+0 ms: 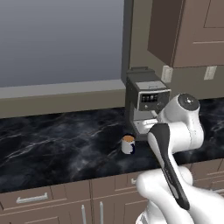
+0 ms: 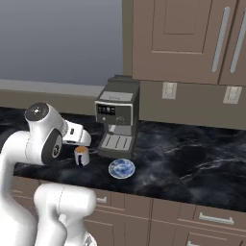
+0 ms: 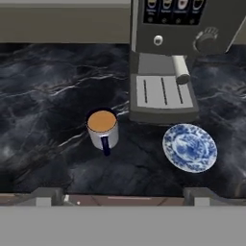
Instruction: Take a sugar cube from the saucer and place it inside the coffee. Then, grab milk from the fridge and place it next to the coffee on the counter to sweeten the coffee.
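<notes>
From my left base cam, the coffee (image 1: 128,144) is sitting on the black marble tabletop (image 1: 57,148), just in front of the coffee machine (image 1: 145,103) and a bit off its left corner. The arm's elbow covers the tabletop to the right of the machine here, so I've got no look at the saucer from this side. Switching to the right base cam, the machine (image 2: 116,122) is still my landmark: the coffee (image 2: 81,155) is off its front left corner, right next to the arm's white wrist, and the saucer (image 2: 121,168) lies flat on the tabletop (image 2: 192,158) just in front of the machine's drip tray, near the tabletop edge. Coffee and saucer are close but not touching. Hand cam looks down on all of it: coffee (image 3: 102,128) with brown liquid up top and a blue handle pointing toward me, front-left of the machine (image 3: 163,91), and the saucer (image 3: 190,147) front-right of it. I can't make out a sugar cube on the saucer's pattern from here. The gripper is released, jaws spread wide with nothing in them, hanging above the near edge of the tabletop.
</notes>
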Controlling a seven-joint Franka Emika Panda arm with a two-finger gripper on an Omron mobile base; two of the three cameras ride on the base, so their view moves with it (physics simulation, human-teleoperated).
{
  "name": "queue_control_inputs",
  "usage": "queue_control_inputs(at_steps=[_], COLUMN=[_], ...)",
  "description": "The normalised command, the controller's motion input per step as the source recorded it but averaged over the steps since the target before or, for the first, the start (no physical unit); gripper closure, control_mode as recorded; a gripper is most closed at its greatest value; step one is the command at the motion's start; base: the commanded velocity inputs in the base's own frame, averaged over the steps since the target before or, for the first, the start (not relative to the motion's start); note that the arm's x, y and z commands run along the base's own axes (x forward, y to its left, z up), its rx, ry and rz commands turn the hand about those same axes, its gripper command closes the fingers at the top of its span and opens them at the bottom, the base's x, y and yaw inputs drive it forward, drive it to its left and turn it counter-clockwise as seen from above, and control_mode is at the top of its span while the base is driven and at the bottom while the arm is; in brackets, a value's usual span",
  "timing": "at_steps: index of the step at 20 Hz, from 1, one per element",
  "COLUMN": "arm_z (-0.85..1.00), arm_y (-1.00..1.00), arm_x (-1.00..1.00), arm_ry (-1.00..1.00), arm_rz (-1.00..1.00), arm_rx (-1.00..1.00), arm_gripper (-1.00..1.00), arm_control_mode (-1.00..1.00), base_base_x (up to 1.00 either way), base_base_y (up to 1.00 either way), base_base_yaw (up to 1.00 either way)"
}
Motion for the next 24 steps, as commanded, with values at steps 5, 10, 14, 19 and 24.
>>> queue_control_inputs(at_steps=[5, 10, 14, 19, 24], arm_z=[0.00, 0.00, 0.00, 0.00, 0.00], arm_y=[0.00, 0.00, 0.00, 0.00, 0.00], arm_x=[0.00, 0.00, 0.00, 0.00, 0.00], arm_ry=[0.00, 0.00, 0.00, 0.00, 0.00], arm_rz=[0.00, 0.00, 0.00, 0.00, 0.00], arm_rx=[0.00, 0.00, 0.00, 0.00, 0.00], arm_gripper=[-1.00, -1.00, -1.00, -1.00, -1.00], arm_control_mode=[1.00, 1.00, 1.00, 1.00, 1.00], base_base_x=[-0.81, -0.26, -0.27, -0.08, 0.09], base_base_y=[0.46, 0.48, 0.67, 0.85, 1.00], base_base_yaw=[0.65, 1.00, 0.98, 0.88, 0.73])
